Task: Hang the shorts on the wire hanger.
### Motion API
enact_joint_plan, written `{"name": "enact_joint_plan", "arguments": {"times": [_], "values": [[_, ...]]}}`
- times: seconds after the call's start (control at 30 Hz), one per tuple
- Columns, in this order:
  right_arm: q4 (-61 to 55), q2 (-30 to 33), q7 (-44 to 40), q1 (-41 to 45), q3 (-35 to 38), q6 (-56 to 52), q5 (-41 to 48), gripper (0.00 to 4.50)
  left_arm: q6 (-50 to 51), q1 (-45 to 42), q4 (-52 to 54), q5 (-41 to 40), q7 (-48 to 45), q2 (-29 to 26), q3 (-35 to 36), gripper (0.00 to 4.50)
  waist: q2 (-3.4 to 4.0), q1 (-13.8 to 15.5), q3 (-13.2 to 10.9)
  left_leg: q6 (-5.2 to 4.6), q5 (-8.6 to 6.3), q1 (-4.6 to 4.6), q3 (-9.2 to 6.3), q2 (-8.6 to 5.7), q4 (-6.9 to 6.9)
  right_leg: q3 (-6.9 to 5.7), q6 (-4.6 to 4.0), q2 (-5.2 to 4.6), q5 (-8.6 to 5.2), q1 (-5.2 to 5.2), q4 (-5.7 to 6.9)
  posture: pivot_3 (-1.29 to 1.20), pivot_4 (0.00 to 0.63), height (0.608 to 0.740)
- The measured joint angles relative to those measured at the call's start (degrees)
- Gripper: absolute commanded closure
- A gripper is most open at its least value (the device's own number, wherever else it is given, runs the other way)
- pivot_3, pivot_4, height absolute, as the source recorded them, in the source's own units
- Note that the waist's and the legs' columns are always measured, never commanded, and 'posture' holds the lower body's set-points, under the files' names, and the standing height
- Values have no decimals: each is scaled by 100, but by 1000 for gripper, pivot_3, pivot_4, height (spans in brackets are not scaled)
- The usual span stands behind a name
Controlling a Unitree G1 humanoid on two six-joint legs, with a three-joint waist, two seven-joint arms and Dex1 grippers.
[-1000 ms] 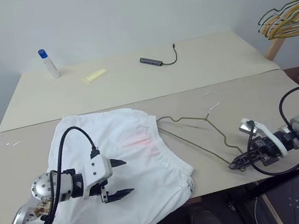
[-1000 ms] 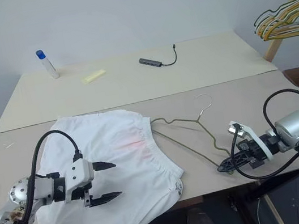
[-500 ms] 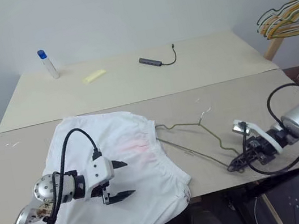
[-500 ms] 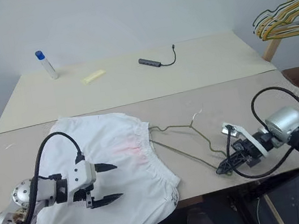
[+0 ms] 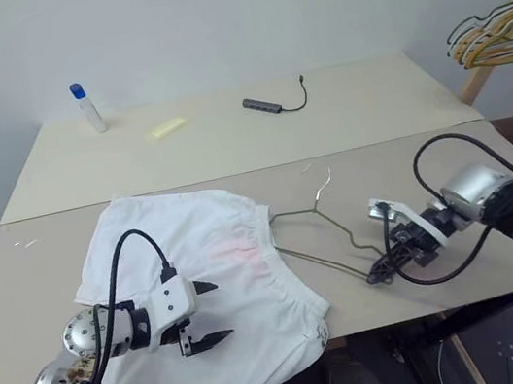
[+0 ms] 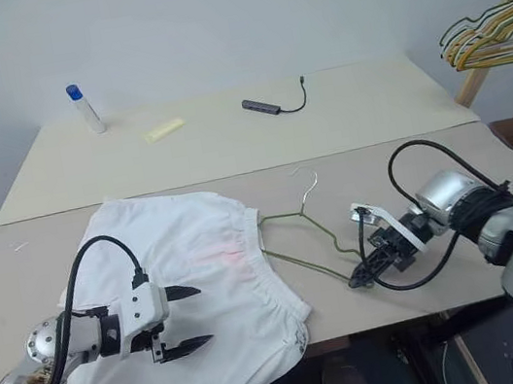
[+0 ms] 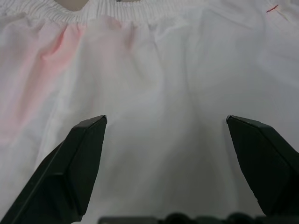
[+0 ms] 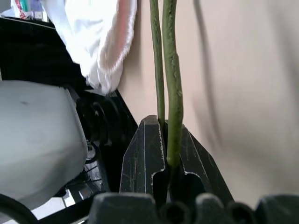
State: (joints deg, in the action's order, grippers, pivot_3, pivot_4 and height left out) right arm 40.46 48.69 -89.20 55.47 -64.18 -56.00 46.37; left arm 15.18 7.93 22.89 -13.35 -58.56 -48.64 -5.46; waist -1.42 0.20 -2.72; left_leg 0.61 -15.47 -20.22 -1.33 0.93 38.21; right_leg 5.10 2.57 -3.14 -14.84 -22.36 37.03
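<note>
The shorts point(image 5: 210, 293) lie spread on the near part of the bench point(image 5: 228, 138), their lower edge drooping over the front lip, the elastic waistband turned toward the wire hanger point(image 5: 319, 241). The hanger is held tilted up off the bench just beside that waistband, its far end tucked at or under the gathered cloth, its small hook pointing away from me.

My right gripper point(image 6: 360, 278) has its jaws clamped tight on the hanger's near corner; in the right wrist view two strands of the olive wire point(image 8: 168, 79) run out from between my closed fingers. My left gripper point(image 5: 203, 314) hangs just above the white cloth with its jaws spread wide and nothing in them.

The risks I see from here:
- The wire is thin and slick, so it could twist or slip in my pinch if I push the hanger against the fabric.
- If I slide the hanger toward the waistband while nothing pins the shorts, the cloth may bunch up or be shoved along instead of taking the wire.
- With so much cloth already over the front edge, a careless tug could drag the shorts off the bench.
</note>
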Motion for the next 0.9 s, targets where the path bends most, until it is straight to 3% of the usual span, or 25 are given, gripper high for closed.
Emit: {"name": "enact_joint_plan", "arguments": {"times": [0.2,0.47,0.53,0.77,0.9], "values": [[950,-571,-1,-117,594,-3,-89,4500,0,198,99,-1,39,-5,11,53,2,93,0,0,0,-4,0,-4,3,-2,-1,-4,1,-1,1,121,0,740],[1246,-616,236,-491,2463,355,-664,4500,-6,79,75,18,30,-12,-16,53,2,129,1,1,0,-3,0,-3,7,-5,0,-1,0,3,1,62,0,740],[1062,-764,592,-697,2992,499,-808,4500,-9,-58,2,83,23,-12,-62,53,4,88,2,1,0,-4,2,-3,7,-2,-1,-1,1,2,3,41,0,740],[-1235,-914,2068,-1711,4289,975,-1272,4500,-72,-591,-397,-49,-68,43,123,53,6,-20,2,1,0,-10,1,-3,7,-1,0,-1,0,-2,2,6,0,740],[-2401,-1063,2722,-1805,4954,467,-1139,4500,145,-1830,-481,-791,-26,137,920,53,3,-57,1,2,1,-20,-13,-1,16,-15,0,1,1,-2,3,-2,0,740]]}}
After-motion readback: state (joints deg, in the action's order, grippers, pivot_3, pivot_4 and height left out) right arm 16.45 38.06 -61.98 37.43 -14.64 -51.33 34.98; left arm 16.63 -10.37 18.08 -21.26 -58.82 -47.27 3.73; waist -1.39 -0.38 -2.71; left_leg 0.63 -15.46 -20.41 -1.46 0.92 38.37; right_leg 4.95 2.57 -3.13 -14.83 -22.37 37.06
